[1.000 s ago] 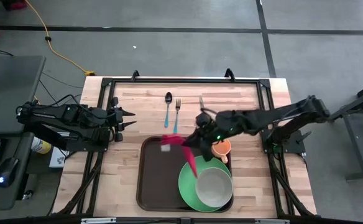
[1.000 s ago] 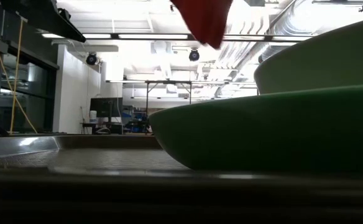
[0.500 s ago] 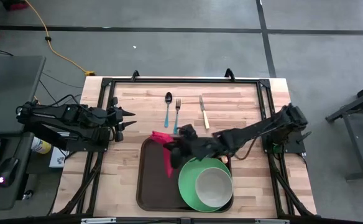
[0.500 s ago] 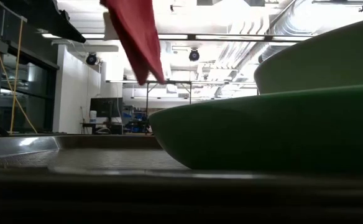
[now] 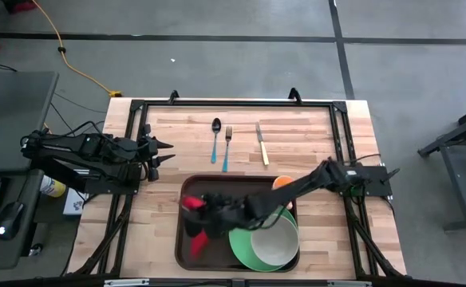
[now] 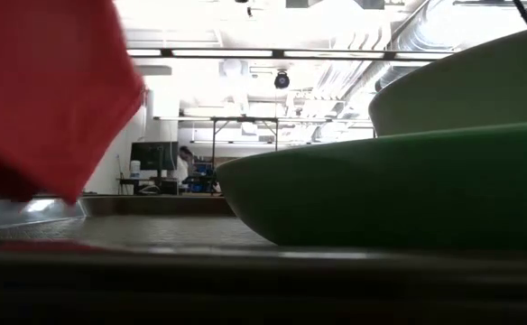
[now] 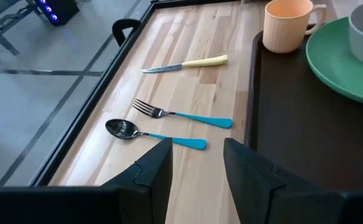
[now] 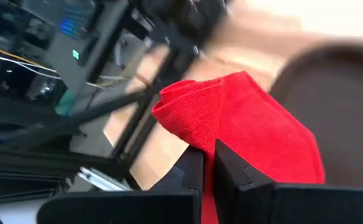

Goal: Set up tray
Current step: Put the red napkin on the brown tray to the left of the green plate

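- Reaching across the table from its right side, the right gripper hangs over the left part of the tray, its fingers pinched tight on a red cloth.
- The cloth droops from the fingers over the bare tray floor, just left of the green plate; in the low view it fills the upper left.
- The tray lies at the near edge of the table, holding the green plate, a pale bowl on that plate, and an orange mug at its far right corner.
- A spoon, a fork and a knife lie side by side on the bare wood beyond the tray.
- The left gripper waits at the table's left edge, its fingers spread apart and holding nothing.
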`<state>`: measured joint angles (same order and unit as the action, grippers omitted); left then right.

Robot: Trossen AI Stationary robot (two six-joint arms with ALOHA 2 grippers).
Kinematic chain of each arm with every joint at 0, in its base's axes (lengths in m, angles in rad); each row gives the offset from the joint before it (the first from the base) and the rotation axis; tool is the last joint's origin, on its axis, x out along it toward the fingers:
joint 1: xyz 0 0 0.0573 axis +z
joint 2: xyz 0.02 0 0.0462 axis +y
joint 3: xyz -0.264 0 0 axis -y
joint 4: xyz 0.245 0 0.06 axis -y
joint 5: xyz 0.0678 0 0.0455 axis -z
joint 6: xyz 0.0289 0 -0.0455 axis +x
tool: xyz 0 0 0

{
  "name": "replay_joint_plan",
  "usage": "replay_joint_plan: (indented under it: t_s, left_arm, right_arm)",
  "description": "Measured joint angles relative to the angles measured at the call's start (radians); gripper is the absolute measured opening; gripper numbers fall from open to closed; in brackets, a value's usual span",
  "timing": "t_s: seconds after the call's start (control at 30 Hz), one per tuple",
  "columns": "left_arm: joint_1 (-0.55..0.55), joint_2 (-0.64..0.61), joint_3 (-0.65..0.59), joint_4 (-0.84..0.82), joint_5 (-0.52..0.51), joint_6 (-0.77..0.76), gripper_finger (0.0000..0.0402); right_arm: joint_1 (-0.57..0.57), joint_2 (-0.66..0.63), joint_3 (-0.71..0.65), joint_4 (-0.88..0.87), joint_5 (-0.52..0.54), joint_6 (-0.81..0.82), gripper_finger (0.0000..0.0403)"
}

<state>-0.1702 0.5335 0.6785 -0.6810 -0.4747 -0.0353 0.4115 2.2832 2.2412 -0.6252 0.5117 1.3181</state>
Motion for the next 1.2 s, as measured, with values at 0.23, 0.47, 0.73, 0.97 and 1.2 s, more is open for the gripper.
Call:
replay_joint_plan:
  t_s: [0.23, 0.47, 0.73, 0.97, 1.2]
  left_arm:
    - [0.000, 0.000, 0.000, -0.003, 0.028, 0.001, 0.0172]
    - [0.000, 0.000, 0.000, -0.012, 0.060, 0.003, 0.0172]
    - [0.000, 0.000, 0.000, -0.046, 0.074, 0.003, 0.0172]
    - [0.000, 0.000, 0.000, -0.056, 0.074, 0.003, 0.0172]
    - [0.000, 0.000, 0.000, -0.056, 0.074, 0.003, 0.0172]
  right_arm:
    - [0.047, 0.091, 0.111, -0.094, 0.007, 0.164, 0.0000]
    - [0.039, 0.091, 0.115, -0.288, -0.039, 0.257, 0.0000]
    - [0.007, 0.098, 0.066, -0.412, -0.145, 0.301, 0.0000]
    - [-0.053, 0.101, -0.040, -0.270, -0.199, 0.230, 0.0000]
    - [-0.105, 0.100, -0.099, -0.162, -0.228, 0.115, 0.0000]
